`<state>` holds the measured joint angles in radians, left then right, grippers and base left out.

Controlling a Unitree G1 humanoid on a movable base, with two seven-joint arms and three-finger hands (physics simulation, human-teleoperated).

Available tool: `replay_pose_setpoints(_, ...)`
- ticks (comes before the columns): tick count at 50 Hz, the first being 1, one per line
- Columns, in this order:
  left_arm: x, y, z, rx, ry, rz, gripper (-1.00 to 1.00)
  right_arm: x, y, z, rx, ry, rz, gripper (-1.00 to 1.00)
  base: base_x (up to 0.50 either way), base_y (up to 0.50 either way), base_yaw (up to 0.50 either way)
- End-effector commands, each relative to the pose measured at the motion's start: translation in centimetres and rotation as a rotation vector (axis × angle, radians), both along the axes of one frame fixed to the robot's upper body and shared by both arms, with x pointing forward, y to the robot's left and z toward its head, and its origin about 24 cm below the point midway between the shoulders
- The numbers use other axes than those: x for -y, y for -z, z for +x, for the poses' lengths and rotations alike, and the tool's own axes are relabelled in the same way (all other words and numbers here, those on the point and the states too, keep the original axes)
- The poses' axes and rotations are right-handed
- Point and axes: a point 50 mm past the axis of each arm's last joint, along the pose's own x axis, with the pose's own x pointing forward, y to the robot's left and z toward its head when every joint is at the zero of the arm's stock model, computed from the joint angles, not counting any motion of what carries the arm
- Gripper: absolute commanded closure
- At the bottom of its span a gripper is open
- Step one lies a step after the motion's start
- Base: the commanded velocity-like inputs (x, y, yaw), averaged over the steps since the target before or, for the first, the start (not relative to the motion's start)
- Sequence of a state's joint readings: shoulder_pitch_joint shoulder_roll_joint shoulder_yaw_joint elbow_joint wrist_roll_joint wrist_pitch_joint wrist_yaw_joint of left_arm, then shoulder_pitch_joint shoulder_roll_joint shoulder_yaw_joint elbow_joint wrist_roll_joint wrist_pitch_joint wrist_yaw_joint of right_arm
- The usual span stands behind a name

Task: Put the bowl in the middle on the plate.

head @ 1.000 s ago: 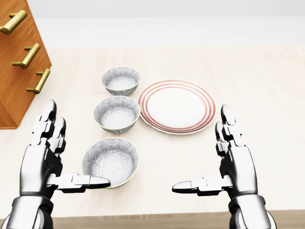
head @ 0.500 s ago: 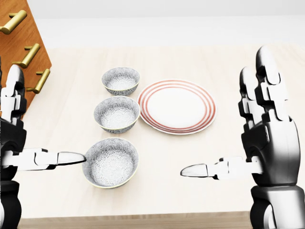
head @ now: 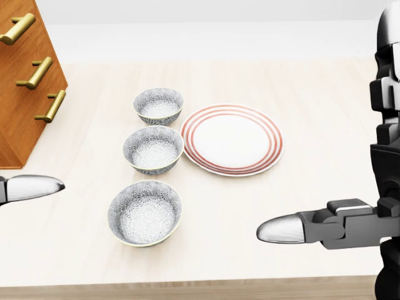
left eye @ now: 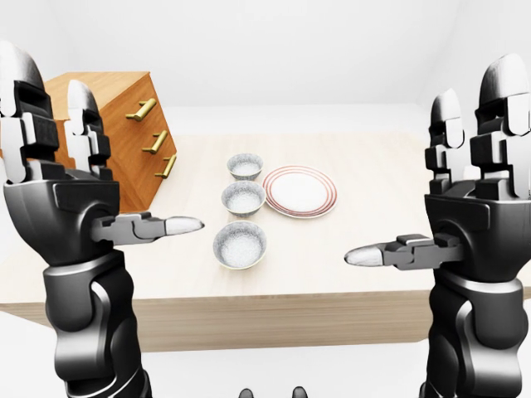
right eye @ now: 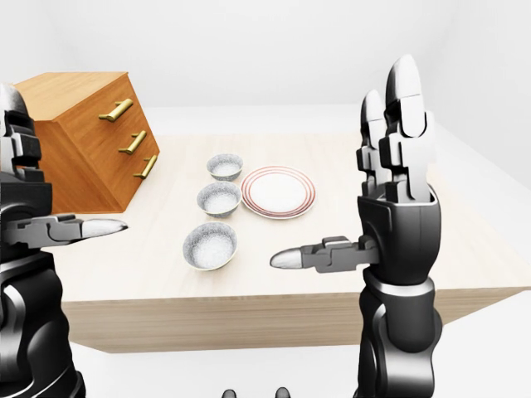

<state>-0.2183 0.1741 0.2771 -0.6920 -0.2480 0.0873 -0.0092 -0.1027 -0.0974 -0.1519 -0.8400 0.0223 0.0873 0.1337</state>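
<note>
1. Three bowls stand in a column on the table [head: 312, 87], left of the plate [head: 232, 139] in the head view: far bowl [head: 159, 105] at top, middle bowl [head: 153, 149], near bowl [head: 145, 212] at bottom.
2. The middle bowl is upright and empty. Its rim is just beside the plate's left edge; I cannot tell whether they touch.
3. The plate is flat, red-ringed and bare, so it can take the bowl as it is.
4. The left hand [left eye: 58, 207] is spread fully, fingers straight up and thumb pointing inward. It holds nothing and is held high by the table's near edge.
5. The right hand [left eye: 481, 224] mirrors it, wide open and empty.
6. Judgement: this reads as a ready stance, not a reach. Both hands are well apart from the dishes. The task is not begun, as the bowl is not on the plate.
7. Judgement: the target sits beside the plate, so the carry would be a brief lift and sideways shift. The neighbouring bowls are near on both sides, which favours gripping the rim from above.
8. A chest [head: 25, 81] stands at the head view's left, apart from the bowls. It may crowd a left-arm approach.
</note>
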Motion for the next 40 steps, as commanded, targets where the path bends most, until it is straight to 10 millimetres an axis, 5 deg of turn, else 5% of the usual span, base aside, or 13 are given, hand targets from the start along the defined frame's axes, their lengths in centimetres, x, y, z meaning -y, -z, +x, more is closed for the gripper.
replay_pose_setpoints(1,-0.3,-1.1,-0.7,0.059,0.002,-0.005,-1.0,0.1,-1.3,-1.0,0.079,0.027,-0.075,-1.0,0.0,0.0,0.0)
replay_pose_setpoints(14,-0.6,-2.2,-1.3,0.121,0.001,-0.02,-1.0,-0.2,-2.6,-1.9,0.158,0.039,-0.139,-1.0,0.06,0.02,0.0)
replay_pose_setpoints(24,-1.3,-4.4,-2.7,0.239,0.024,-0.075,-1.0,-0.5,-3.7,-2.7,0.235,0.038,-0.166,-1.0,0.46,0.3,0.0)
replay_pose_setpoints(40,-1.8,-4.2,-2.0,0.206,0.022,-0.1,-1.0,-0.6,-4.3,-3.2,0.283,0.028,-0.158,-1.0,0.47,0.31,0.0)
